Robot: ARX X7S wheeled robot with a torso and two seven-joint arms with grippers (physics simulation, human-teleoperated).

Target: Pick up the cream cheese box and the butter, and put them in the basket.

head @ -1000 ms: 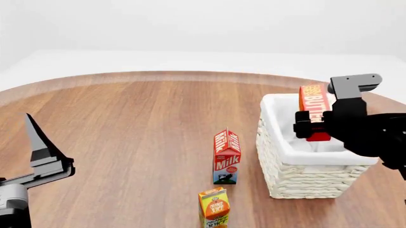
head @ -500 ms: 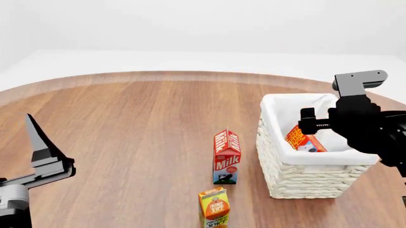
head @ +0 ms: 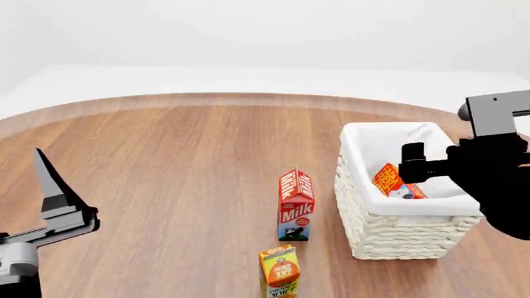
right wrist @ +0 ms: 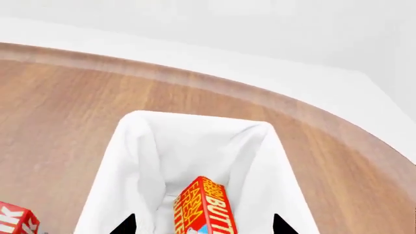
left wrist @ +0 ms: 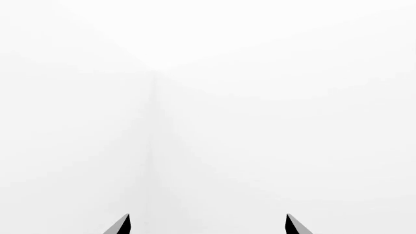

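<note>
The butter (head: 388, 179), a red and orange box with yellow lettering, lies tilted inside the white woven basket (head: 389, 233) at the table's right. It leans against the lining near the left wall. My right gripper (head: 414, 164) hovers open just above the basket's right side and holds nothing. In the right wrist view its two tips stand wide apart on either side of the butter (right wrist: 206, 207), which rests lower down in the basket (right wrist: 123, 161). My left gripper (head: 51, 192) is raised at the near left, open and empty. I cannot make out the cream cheese box.
A red milk carton (head: 296, 203) stands left of the basket, and an orange juice carton (head: 279, 272) stands nearer me. The round wooden table's far edge (head: 248, 98) curves behind them. The left wrist view shows only a white wall past the left gripper (left wrist: 208, 225).
One second ago my right gripper held the butter upright over the basket. It let go, the butter dropped in, and the arm has drawn back to the right. The left arm has not moved.
</note>
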